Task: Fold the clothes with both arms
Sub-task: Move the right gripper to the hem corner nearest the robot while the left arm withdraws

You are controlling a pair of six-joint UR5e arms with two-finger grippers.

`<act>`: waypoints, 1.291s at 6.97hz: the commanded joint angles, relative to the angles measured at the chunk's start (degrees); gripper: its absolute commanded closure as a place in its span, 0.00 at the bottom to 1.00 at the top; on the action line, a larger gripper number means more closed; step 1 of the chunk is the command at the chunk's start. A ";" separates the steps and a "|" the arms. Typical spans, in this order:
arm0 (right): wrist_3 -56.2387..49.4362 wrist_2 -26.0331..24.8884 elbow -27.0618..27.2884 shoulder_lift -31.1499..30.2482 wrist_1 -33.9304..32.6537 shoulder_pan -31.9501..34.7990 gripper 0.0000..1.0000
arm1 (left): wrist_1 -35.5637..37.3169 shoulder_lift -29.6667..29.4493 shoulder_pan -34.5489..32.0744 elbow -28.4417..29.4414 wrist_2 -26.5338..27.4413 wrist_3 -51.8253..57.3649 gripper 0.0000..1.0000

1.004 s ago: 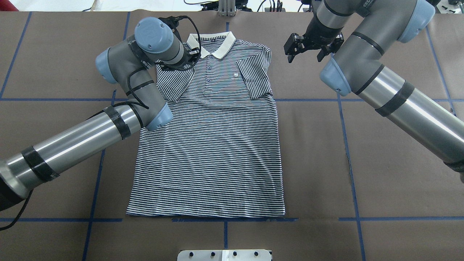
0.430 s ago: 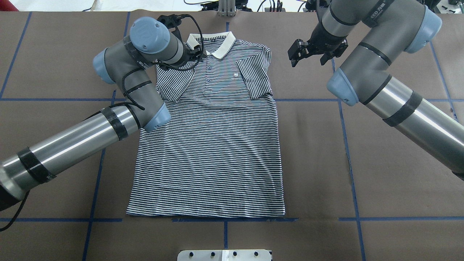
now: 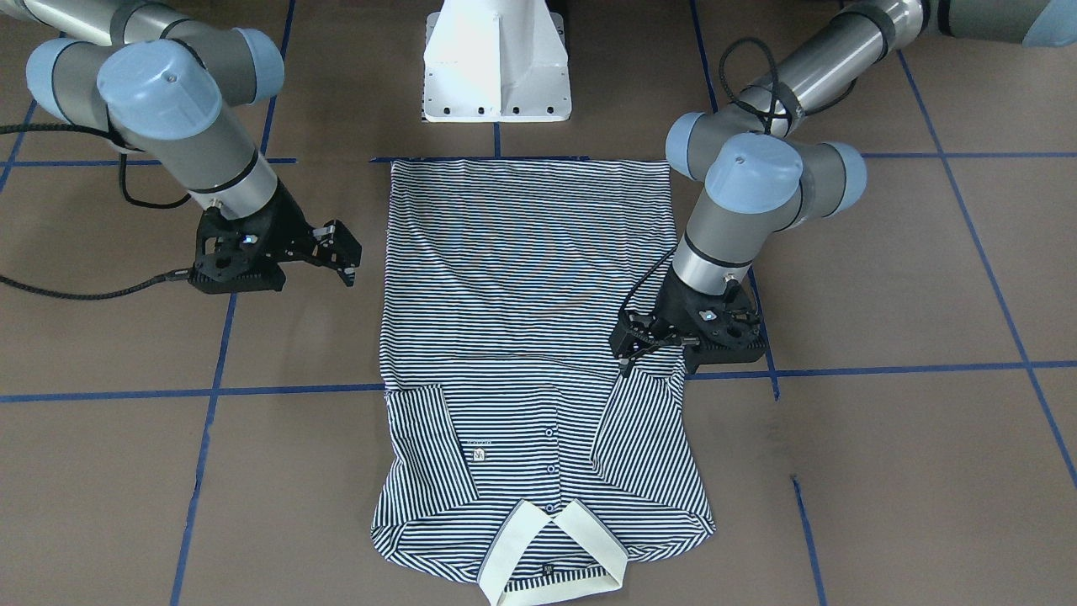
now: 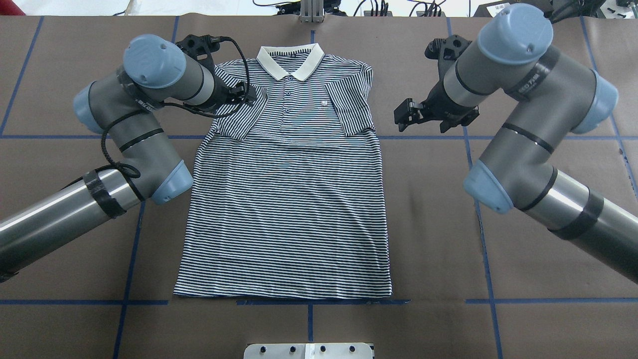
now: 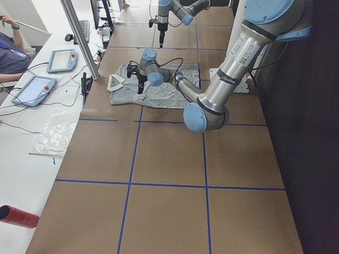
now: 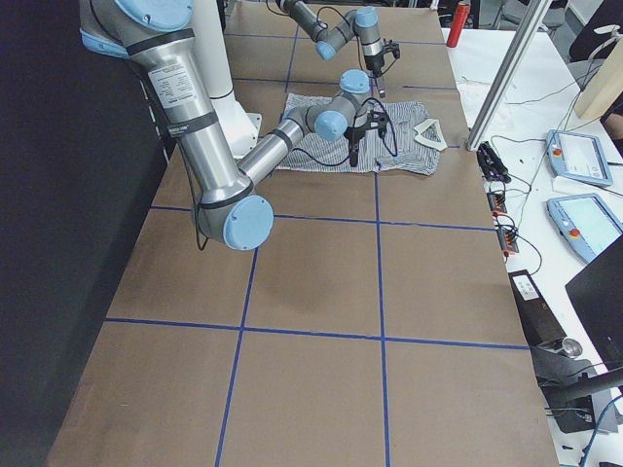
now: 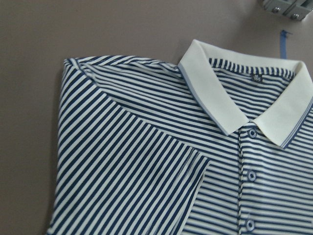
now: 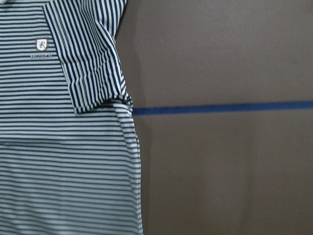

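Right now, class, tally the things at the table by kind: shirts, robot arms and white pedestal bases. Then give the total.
Striped polo shirt: 1
Robot arms: 2 (left arm, right arm)
White pedestal base: 1
Total: 4

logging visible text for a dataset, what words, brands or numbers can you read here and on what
"R" (probably): on the shield logo patch on the chest of the polo shirt.
Line under that patch: too blurred to read.
White lettering on the right arm: too small to read.
Dark neck tag: unreadable.
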 commanded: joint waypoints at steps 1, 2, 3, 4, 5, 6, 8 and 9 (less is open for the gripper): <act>18.08 -11.44 8.91 -6.47 0.02 -13.67 0.00 | 5.74 6.89 -1.41 -11.51 0.00 7.98 0.00; 23.20 -14.65 9.11 -7.18 0.11 -19.23 0.00 | 6.01 8.92 -1.60 -13.81 -0.09 8.62 0.00; 25.34 -18.77 9.03 -7.80 0.02 -24.16 0.00 | 6.10 9.12 -1.60 -14.10 -0.09 8.71 0.00; 26.14 -21.16 8.85 -8.15 -0.32 -27.43 0.00 | 6.10 9.12 -1.69 -14.10 -0.09 8.80 0.00; 27.19 -21.18 8.85 -8.59 -0.59 -29.02 0.00 | 6.10 9.20 -1.95 -14.10 -0.09 8.80 0.00; 27.21 -21.27 7.98 -8.86 -0.59 -30.43 0.00 | 6.10 9.20 -1.95 -14.10 -0.09 8.72 0.00; 27.21 -21.09 7.10 -8.43 -0.68 -31.06 0.01 | 6.10 9.20 -1.95 -14.10 -0.09 8.72 0.00; 27.21 -21.09 6.40 -7.99 -0.59 -31.32 0.02 | 6.10 9.20 -1.95 -14.10 -0.09 8.72 0.00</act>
